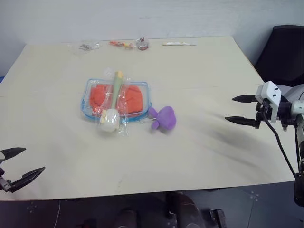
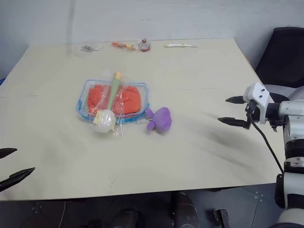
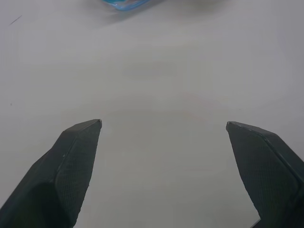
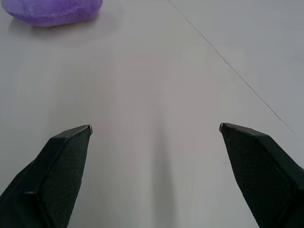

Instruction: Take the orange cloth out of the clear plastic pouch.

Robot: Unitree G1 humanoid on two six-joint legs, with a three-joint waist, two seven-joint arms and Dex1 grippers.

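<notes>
Lying mid-table [image 1: 199, 142], orange cloth [image 1: 135, 97] inside clear plastic pouch [image 1: 90, 90], thin clear bag [image 1: 114, 102] with a green and white item across its top, purple plush toy [image 1: 164, 118] just beside. Left gripper [image 1: 21, 164] and right gripper [image 1: 237, 109] spread wide, empty, well apart from the pouch.

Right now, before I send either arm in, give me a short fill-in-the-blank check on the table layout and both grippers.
1. The orange cloth lies ____ the clear plastic pouch.
2. The purple plush toy sits on the pouch's ____ side.
3. The left gripper and the right gripper are both ____ and empty.
4. A thin clear bag lies ____ the pouch.

Missing words: inside; right; open; on top of
</notes>
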